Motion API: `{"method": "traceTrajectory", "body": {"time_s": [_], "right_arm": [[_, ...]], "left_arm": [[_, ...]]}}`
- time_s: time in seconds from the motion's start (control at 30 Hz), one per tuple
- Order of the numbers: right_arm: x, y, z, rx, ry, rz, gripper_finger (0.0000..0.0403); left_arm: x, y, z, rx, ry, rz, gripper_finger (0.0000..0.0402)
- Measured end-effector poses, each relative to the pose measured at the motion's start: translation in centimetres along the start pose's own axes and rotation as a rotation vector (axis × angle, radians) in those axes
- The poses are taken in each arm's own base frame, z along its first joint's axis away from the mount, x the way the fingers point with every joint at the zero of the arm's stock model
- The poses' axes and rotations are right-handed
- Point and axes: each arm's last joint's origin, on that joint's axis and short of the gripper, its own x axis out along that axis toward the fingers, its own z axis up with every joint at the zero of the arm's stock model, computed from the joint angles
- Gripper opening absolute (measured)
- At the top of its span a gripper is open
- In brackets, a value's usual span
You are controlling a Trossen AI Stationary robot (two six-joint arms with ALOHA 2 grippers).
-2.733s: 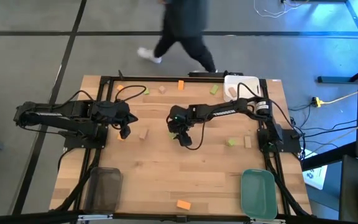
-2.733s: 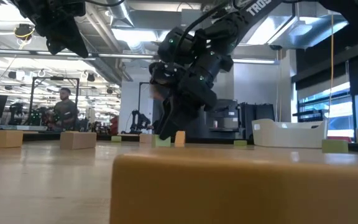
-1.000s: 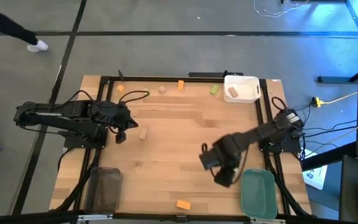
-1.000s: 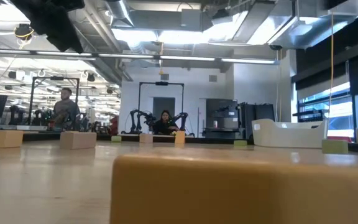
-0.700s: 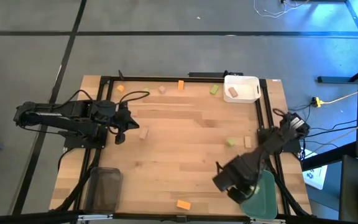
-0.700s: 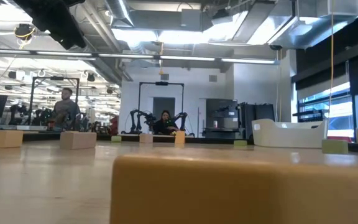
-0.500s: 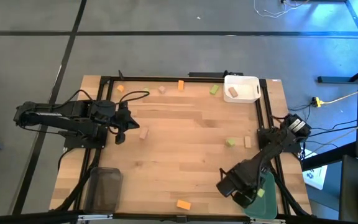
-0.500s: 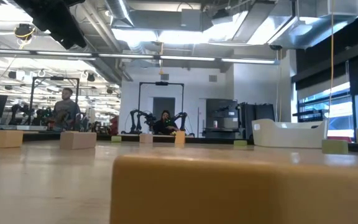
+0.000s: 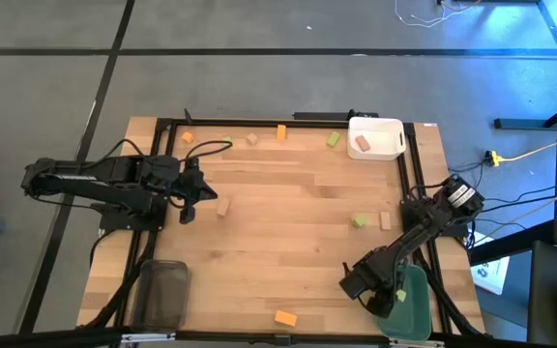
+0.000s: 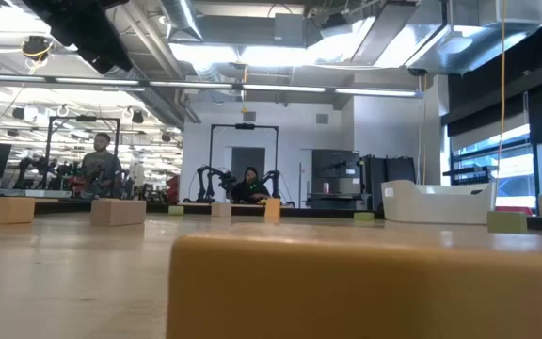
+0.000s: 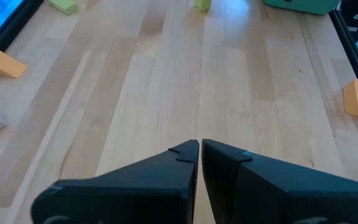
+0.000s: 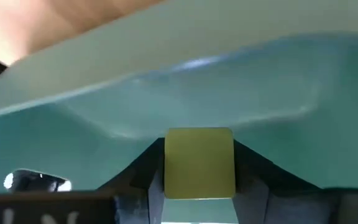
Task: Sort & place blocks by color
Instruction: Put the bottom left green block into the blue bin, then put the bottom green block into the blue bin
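Arriving over the green tray [image 9: 416, 304] from mid-desk [image 9: 288, 222], right end effector [image 9: 392, 302] clamps a light green block [image 12: 199, 163] above the tray floor, release pending; left end effector [image 11: 200, 145], far from the tray, closed and empty.

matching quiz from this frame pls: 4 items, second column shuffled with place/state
1. right pincer
2. left pincer
3. white tray
4. grey tray

a. shut, holding nothing, at the table's left side
b. near left corner of the table
c. holds a green block over the green tray
d. far right corner, tan block inside

Pairs: 1-c, 2-a, 3-d, 4-b
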Motion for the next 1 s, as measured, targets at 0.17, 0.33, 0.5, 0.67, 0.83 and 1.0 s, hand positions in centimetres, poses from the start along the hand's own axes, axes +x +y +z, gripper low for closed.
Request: {"method": "traceTrajectory", "body": {"time_s": [0.17, 0.33, 0.5, 0.67, 0.83, 1.0], "right_arm": [[0.4, 0.0, 0.4, -0.06, -0.003, 0.033, 0.013], [0.4, 0.0, 0.4, -0.053, 0.004, 0.038, 0.0193], [0.1, -0.1, 0.2, -0.037, 0.106, 0.088, 0.0249], [-2.6, 1.0, -1.0, -0.03, 0.075, 0.02, 0.0253], [-7.3, 2.4, -2.6, -0.035, -0.102, -0.081, 0.0249], [-11.4, 3.4, -4.1, -0.063, -0.29, -0.121, 0.0249]], "left_arm": [[0.0, 0.0, 0.0, -0.001, -0.005, -0.001, 0.0014], [0.0, 0.0, 0.0, -0.001, -0.005, 0.0, 0.0014], [0.0, 0.0, 0.0, 0.0, -0.005, 0.0, 0.0014], [0.0, 0.0, 0.1, 0.0, -0.007, 0.015, 0.0014], [0.0, 0.1, 0.1, 0.004, -0.009, 0.036, 0.0014], [0.0, 0.1, 0.1, 0.007, -0.011, 0.048, 0.0014]]}}
